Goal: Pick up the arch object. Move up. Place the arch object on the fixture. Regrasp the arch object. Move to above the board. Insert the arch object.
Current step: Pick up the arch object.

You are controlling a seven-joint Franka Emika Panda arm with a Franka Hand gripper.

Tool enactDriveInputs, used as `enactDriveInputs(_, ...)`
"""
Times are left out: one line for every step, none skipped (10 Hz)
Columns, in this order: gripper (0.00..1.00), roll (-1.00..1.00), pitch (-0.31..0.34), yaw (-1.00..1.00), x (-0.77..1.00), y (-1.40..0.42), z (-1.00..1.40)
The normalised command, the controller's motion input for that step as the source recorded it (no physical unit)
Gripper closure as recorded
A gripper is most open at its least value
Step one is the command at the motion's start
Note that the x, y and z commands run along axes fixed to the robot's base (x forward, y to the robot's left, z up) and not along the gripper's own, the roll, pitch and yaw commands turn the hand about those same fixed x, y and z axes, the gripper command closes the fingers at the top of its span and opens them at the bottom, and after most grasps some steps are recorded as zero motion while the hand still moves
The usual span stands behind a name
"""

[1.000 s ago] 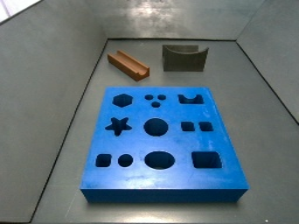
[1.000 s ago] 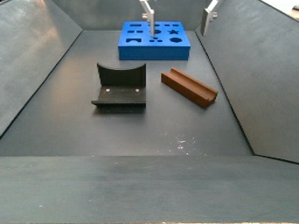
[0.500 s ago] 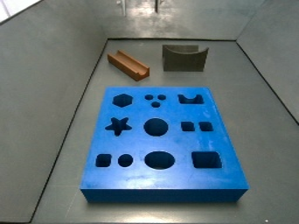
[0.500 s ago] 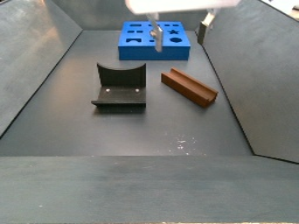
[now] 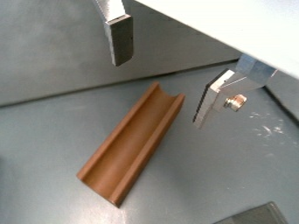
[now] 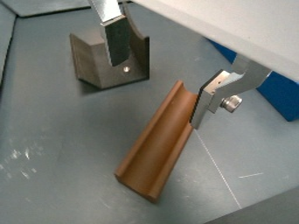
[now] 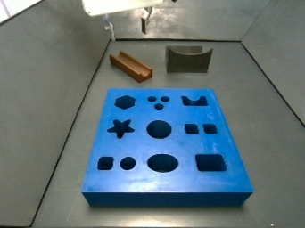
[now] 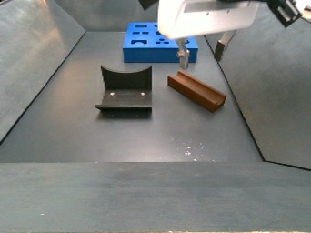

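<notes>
The arch object, an orange-brown channelled block, lies flat on the grey floor in both side views [image 7: 134, 65] [image 8: 197, 90], channel facing up. My gripper [image 7: 127, 28] [image 8: 202, 55] hangs open and empty above it, not touching. In both wrist views the arch object [image 5: 135, 144] [image 6: 162, 147] lies below the gripper [image 5: 163, 74] [image 6: 163, 74], with one end between the spread silver fingers [image 5: 117, 35]. The dark grey fixture [image 7: 188, 59] [image 8: 125, 91] [image 6: 111, 57] stands beside the arch object. The blue board [image 7: 167, 134] [image 8: 148, 41] lies further along the floor; the gripper partly hides it in a side view.
Grey walls [image 7: 71, 80] [image 8: 36, 73] enclose the floor on both sides and at the back. A corner of the board [image 6: 281, 92] shows in a wrist view near one finger.
The arm has come into the side views from above and moved down over the arch object. The arch object, fixture and board have not moved.
</notes>
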Motion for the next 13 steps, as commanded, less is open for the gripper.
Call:
enactDriveInputs(0.00,0.00,-0.114,0.34,0.16,-0.10,-0.47)
enactDriveInputs(0.00,0.00,-0.036,0.31,0.39,0.00,-0.45)
enactDriveInputs(0.00,-0.01,-0.050,0.22,0.31,-0.02,-0.51)
enactDriveInputs(0.00,0.00,-0.150,0.18,0.08,-0.21,-0.60)
enactDriveInputs(0.00,0.00,-0.197,0.19,0.00,-0.21,-0.61)
enactDriveInputs(0.00,0.04,-0.241,0.18,0.00,-0.28,-0.66)
enactDriveInputs(0.00,0.05,-0.230,0.16,-0.03,-0.25,-0.69)
enactDriveInputs(0.00,0.01,-0.207,0.15,-0.04,-0.11,-0.59)
enactDriveInputs(0.00,-0.03,-0.106,0.17,0.00,0.02,-0.46)
enactDriveInputs(0.00,-0.04,-0.113,0.15,0.00,0.15,-0.41)
enactDriveInputs(0.00,-0.02,0.000,0.00,0.00,0.05,0.00)
enactDriveInputs(0.00,-0.01,0.000,0.00,0.00,0.00,0.00)
enactDriveInputs(1.00,0.00,0.000,0.00,0.00,0.00,0.00)
